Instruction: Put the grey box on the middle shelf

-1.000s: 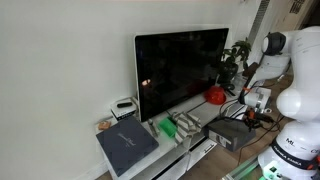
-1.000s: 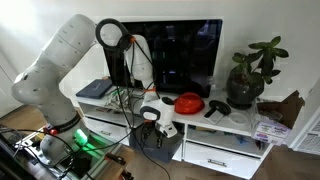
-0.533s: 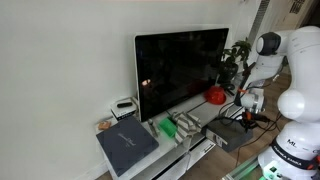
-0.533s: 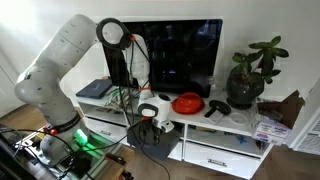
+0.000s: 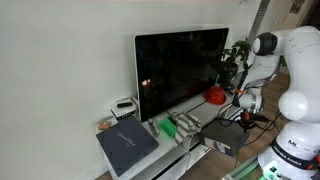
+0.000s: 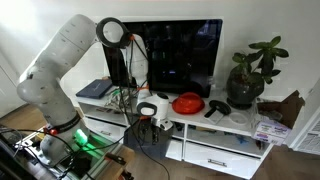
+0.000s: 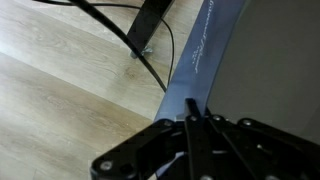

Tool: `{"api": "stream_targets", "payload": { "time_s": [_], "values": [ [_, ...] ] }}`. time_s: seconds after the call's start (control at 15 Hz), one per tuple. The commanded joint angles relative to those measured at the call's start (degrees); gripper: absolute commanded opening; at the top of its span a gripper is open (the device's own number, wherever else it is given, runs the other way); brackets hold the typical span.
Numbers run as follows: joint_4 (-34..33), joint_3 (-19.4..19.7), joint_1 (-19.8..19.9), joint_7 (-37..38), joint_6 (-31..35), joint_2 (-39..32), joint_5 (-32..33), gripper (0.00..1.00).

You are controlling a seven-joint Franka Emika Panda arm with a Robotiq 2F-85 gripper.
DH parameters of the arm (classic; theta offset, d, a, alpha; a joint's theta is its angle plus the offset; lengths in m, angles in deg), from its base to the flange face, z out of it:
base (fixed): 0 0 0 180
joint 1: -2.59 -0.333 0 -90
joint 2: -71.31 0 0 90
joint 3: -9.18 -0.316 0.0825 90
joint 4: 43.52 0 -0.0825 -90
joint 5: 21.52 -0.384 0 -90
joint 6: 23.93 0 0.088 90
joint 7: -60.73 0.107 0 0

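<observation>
My gripper (image 5: pixel 243 110) is shut on one edge of the grey box (image 5: pixel 224 135), a flat mid-grey slab held roughly level in front of the low white TV stand (image 5: pixel 196 108). In the other exterior view the gripper (image 6: pixel 148 113) hangs at the stand's front edge, and the grey box (image 6: pixel 150 137) covers the opening below the top board. The middle shelf is hidden behind the box. In the wrist view the closed fingers (image 7: pixel 190 125) clamp the box's rim, and the grey box (image 7: pixel 265 60) fills the right side above wooden floor.
A darker slate-grey flat box (image 5: pixel 127 146) lies on the stand's top end and also shows in the other exterior view (image 6: pixel 96 88). A TV (image 6: pixel 175 55), a red object (image 6: pixel 187 103), a potted plant (image 6: pixel 250 75) and white drawers (image 6: pixel 215 155) are there. Cables (image 7: pixel 150 45) run over the floor.
The gripper with the grey box has moved a little closer to the stand's front, and the box is still in front of the stand.
</observation>
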Motion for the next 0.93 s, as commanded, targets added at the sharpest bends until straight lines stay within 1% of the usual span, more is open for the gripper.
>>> {"api": "stream_targets", "payload": {
  "time_s": [0.0,0.4,0.6,0.67,0.8,0.87],
  "values": [
    [0.6,-3.1,2.4,-1.3,1.5,1.3,-0.4,0.01],
    [-0.4,-9.4,8.5,-2.3,5.1,1.2,-1.6,0.01],
    [2.2,-12.1,10.8,-4.7,7.9,3.1,-0.2,0.01],
    [3.3,-12.3,11.1,-5.3,8.4,3.8,0.3,0.01],
    [5.5,-10.9,10.4,-5.4,8.3,5.0,1.4,0.01],
    [6.4,-10.6,10.6,-5.6,7.7,5.7,1.6,0.01]
  ]
}}
